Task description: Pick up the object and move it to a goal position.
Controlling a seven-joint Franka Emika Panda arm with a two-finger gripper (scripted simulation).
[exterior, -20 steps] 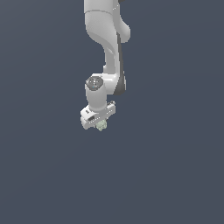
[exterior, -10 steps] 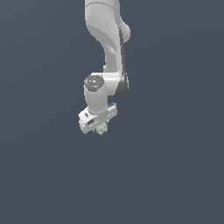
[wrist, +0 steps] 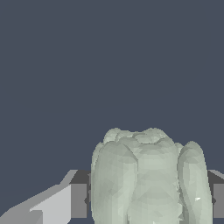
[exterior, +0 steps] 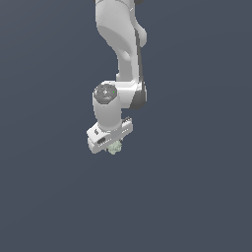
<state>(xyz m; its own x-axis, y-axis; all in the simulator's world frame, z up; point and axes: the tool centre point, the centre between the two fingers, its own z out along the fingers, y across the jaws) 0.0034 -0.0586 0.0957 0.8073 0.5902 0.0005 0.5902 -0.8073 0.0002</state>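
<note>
The object [exterior: 115,147] is a tiny pale greenish-white lumpy chunk peeking out under the white hand of the arm in the exterior view. My gripper [exterior: 113,146] is shut on it, and the hand hides most of it there. In the wrist view the object [wrist: 146,177] fills the lower middle as a ribbed pale lump, pressed between the two fingers [wrist: 78,200] whose dark pads show on either side of it.
Only a plain dark blue-grey ground surrounds the arm [exterior: 120,44] in both views. No goal marker, other objects or edges show.
The hand with the object has shifted a touch lower in the exterior view. The grip on the object is unchanged.
</note>
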